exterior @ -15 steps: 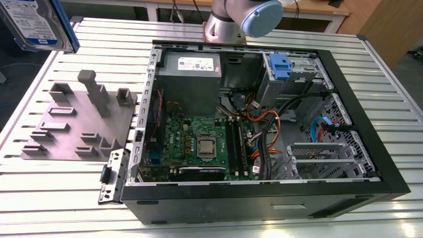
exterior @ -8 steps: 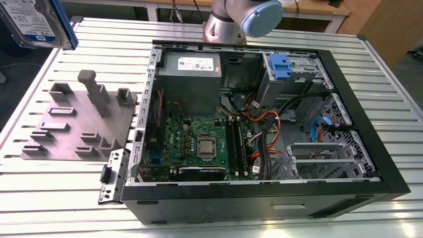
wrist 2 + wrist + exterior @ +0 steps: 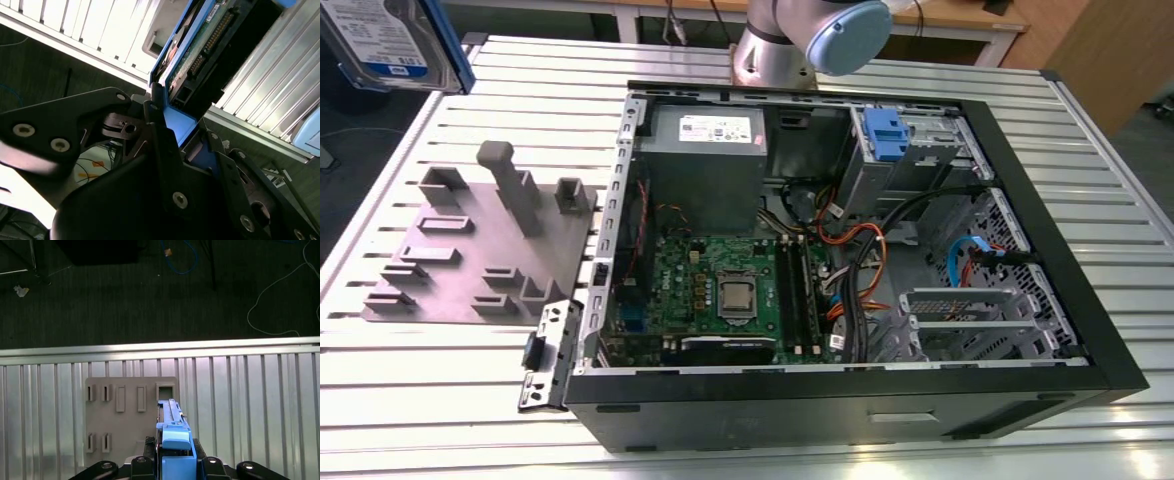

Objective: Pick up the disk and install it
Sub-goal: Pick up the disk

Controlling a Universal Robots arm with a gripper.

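The disk (image 3: 380,40) hangs in the air at the far left corner of the exterior view, above the table edge, its white-and-blue label facing out and a blue bracket around it. In the second wrist view the disk (image 3: 210,40) shows its connector edge, and my gripper (image 3: 180,120) is shut on its blue bracket. The first wrist view shows the disk (image 3: 172,435) edge-on between the black fingers (image 3: 145,445), over the slatted table and a grey holder plate (image 3: 132,415).
An open black computer case (image 3: 827,405) lies on the slatted metal table (image 3: 427,400), with motherboard, cables and a drive bay with a blue latch (image 3: 887,135). The grey holder plate (image 3: 480,250) with upright pegs sits to the exterior view's left of the case. The arm's base (image 3: 781,50) stands behind.
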